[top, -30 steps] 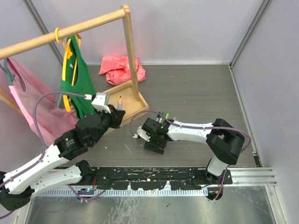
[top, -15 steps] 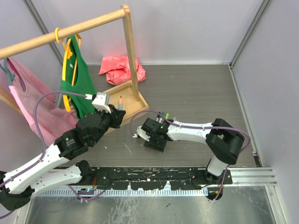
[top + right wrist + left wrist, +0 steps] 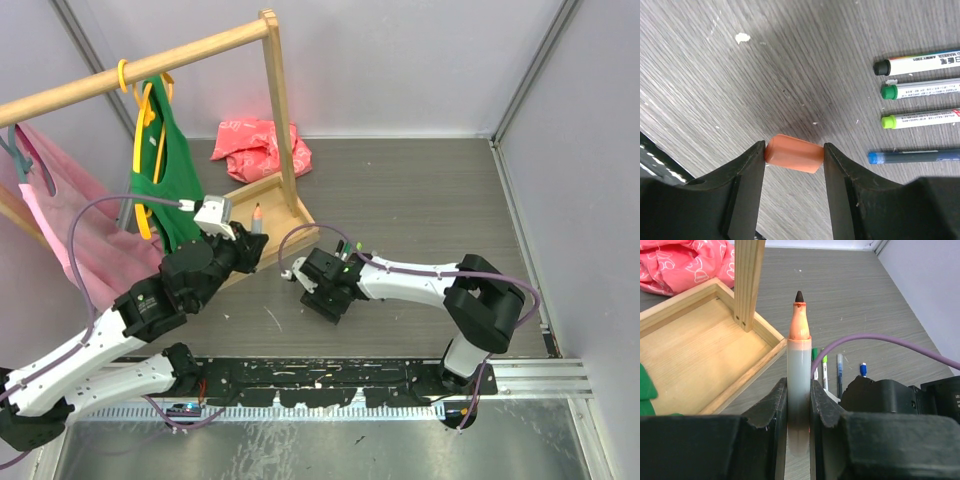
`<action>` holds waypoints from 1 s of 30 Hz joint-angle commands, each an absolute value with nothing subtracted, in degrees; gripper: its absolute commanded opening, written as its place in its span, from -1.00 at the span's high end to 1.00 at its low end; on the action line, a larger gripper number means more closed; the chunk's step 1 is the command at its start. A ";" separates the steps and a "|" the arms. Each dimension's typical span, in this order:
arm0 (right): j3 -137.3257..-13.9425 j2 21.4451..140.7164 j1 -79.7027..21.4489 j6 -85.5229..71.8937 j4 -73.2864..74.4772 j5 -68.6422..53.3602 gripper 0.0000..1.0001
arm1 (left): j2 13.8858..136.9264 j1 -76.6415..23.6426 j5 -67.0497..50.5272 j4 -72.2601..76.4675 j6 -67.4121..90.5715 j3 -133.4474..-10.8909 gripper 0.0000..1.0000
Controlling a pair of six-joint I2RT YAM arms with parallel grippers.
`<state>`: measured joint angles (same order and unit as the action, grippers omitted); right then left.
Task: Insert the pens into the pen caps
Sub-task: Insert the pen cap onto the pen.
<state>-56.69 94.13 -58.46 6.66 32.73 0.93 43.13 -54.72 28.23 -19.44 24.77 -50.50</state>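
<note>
Orange pen [image 3: 799, 355] stands upright, tip up, its grey barrel clamped between the fingers of the left end effector [image 3: 799, 400], which is closed on it. From above, this pen [image 3: 257, 218] is raised off the desk [image 3: 430, 190], just in front of the wooden tray [image 3: 690, 355] and near the rack post [image 3: 749, 280] that rises from the tray. A pink cloth [image 3: 680, 260] lies beyond the tray. The right end effector [image 3: 793, 150] sits low over the desk, its two fingers pressed on the ends of the orange cap [image 3: 790, 154], which lies sideways between them; whether the cap touches the desk cannot be told. To one side of that grip, four more pens lie on the desk side by side, roughly parallel and apart from each other: black pen [image 3: 917, 65], green pen [image 3: 920, 90], lime pen [image 3: 920, 120] and blue pen [image 3: 915, 156]. The blue pen lies nearest the gripping finger.
</note>
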 commanded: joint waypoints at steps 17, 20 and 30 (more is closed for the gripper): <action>-55.51 87.27 -58.37 -44.66 29.96 17.05 0.12 | 43.55 -54.48 26.25 -17.05 25.61 -54.62 1.00; -55.20 87.06 -58.38 -47.78 30.21 19.19 0.11 | 43.29 -54.43 25.79 -17.28 26.00 -54.31 1.00; -54.29 89.85 -58.39 -49.98 30.98 20.54 0.08 | 42.45 -54.44 25.67 -17.61 26.63 -53.76 1.00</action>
